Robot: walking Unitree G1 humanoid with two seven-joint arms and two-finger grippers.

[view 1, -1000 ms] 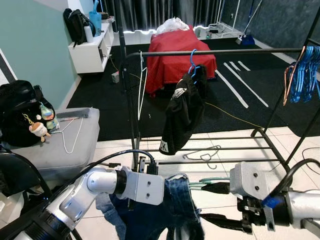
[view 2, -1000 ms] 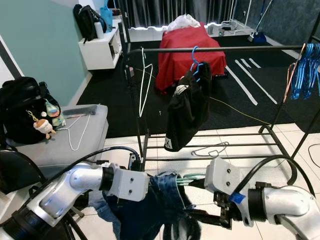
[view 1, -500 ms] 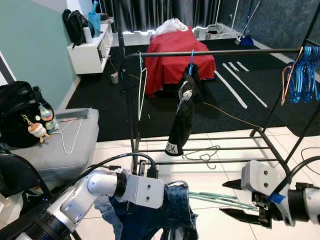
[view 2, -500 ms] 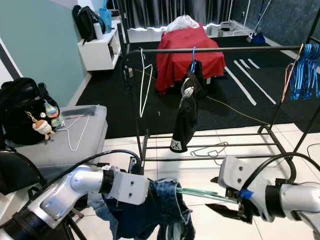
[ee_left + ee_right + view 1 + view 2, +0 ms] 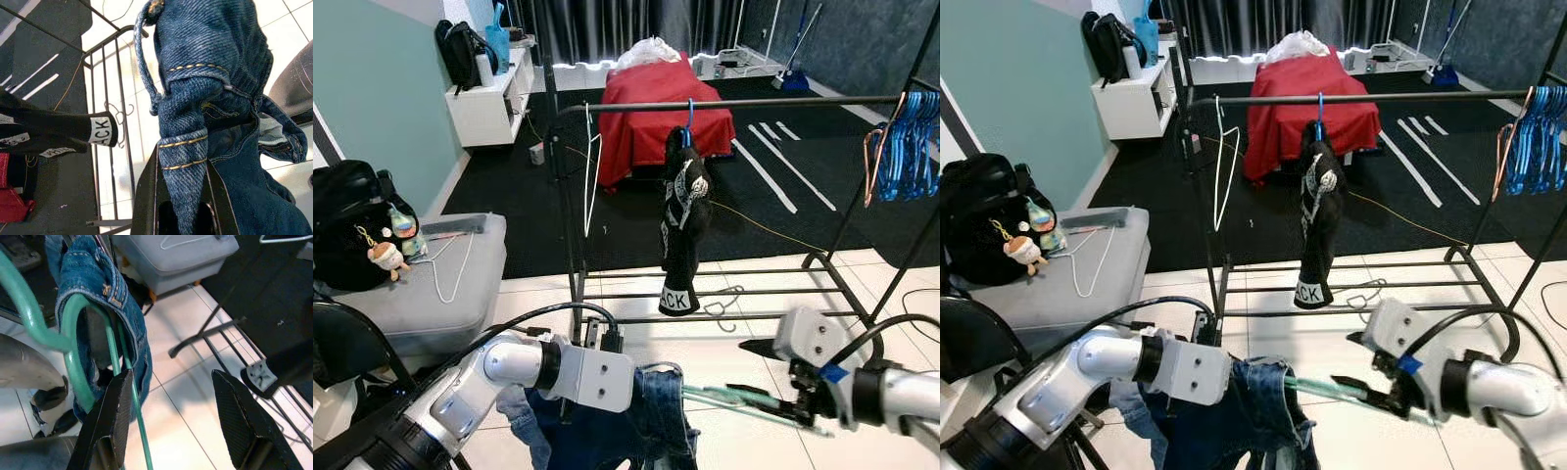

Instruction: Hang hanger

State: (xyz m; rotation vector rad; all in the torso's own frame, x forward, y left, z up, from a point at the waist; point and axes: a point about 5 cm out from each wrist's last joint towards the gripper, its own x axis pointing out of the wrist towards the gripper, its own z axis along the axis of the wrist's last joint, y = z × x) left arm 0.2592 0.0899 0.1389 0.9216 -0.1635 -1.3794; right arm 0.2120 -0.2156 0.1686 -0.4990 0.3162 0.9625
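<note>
Green hanger (image 5: pixel 1337 391) — lying level, threaded into blue jeans (image 5: pixel 1253 411), above tiled floor

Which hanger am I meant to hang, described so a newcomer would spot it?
Start at the black clothes rack, then look down to the tiled floor in front of it. There, blue jeans hang from the left pincer, and a hanger pokes out of them toward the open right pincer. It is mint green; those on the rail are blue, white or copper.

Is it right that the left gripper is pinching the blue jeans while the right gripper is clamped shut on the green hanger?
Not quite. The left gripper does pinch the blue jeans, but the right gripper is open, not clamped. The right wrist view shows its two black fingers spread apart, with the green hanger threaded through the jeans and its thin bar running beside one finger.
</note>
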